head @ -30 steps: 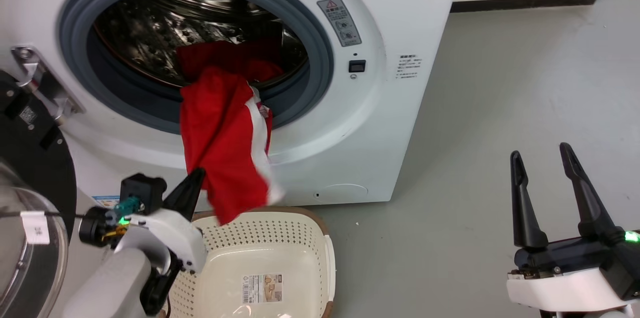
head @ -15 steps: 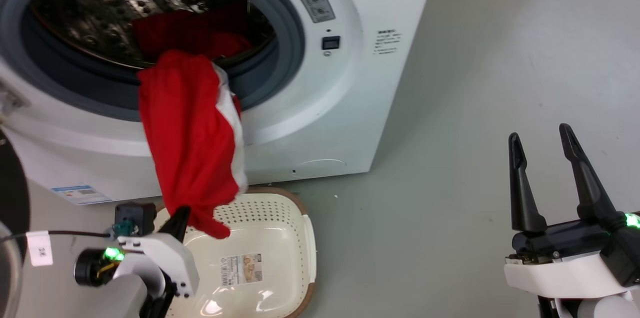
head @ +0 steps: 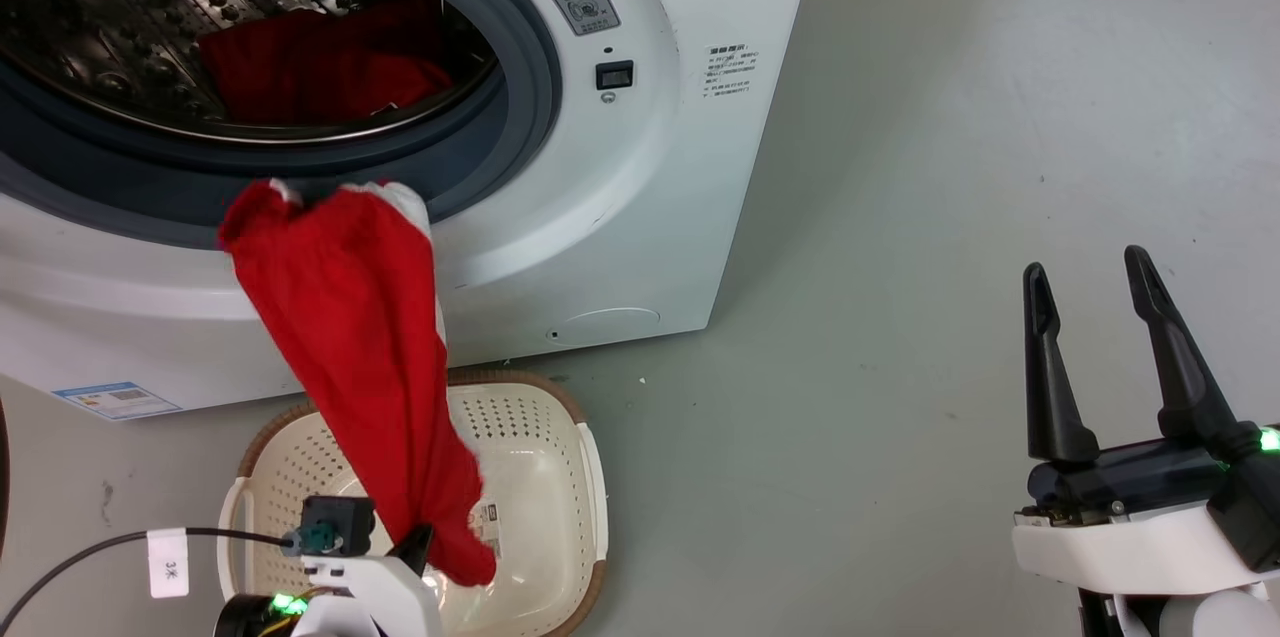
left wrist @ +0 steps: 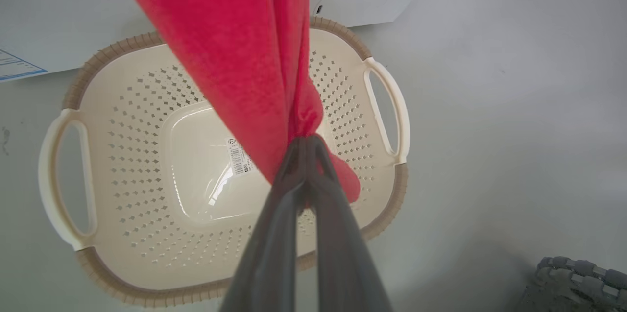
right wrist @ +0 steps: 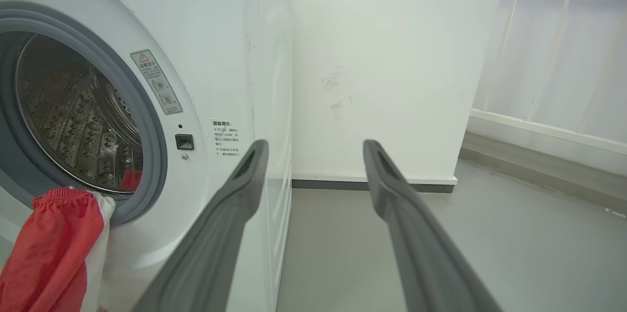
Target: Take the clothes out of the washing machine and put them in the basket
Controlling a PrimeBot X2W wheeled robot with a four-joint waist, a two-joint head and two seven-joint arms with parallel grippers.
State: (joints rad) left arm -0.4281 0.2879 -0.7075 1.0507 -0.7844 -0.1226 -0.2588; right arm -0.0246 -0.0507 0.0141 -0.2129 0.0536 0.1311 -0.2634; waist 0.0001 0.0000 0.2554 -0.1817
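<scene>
A red garment [head: 350,337] with white trim hangs from the grey porthole rim of the washing machine [head: 640,197] down into the cream basket [head: 540,477] on the floor below. My left gripper [left wrist: 306,148] is shut on the garment's lower end, above the basket's inside [left wrist: 191,170]; the cloth [left wrist: 240,42] stretches up from its fingertips. In the head view that gripper [head: 415,545] sits at the bottom edge. More red clothes [head: 320,67] lie inside the steel drum. My right gripper [head: 1090,317] stands open over the bare floor at the right, holding nothing, and the garment's top [right wrist: 59,233] shows at the porthole rim of the washing machine [right wrist: 205,57].
The basket's brown rim [left wrist: 117,47] is close to the washer's front base. Grey floor [head: 950,167] spreads to the right of the machine. A white wall [right wrist: 382,57] and a blind-covered window [right wrist: 563,47] stand behind. A cable with a tag [head: 168,562] runs at the lower left.
The head camera has tilted down and shifted. My left gripper has pulled the red garment down, so its top has slid out of the drum onto the porthole rim and its lower end reaches deeper into the basket.
</scene>
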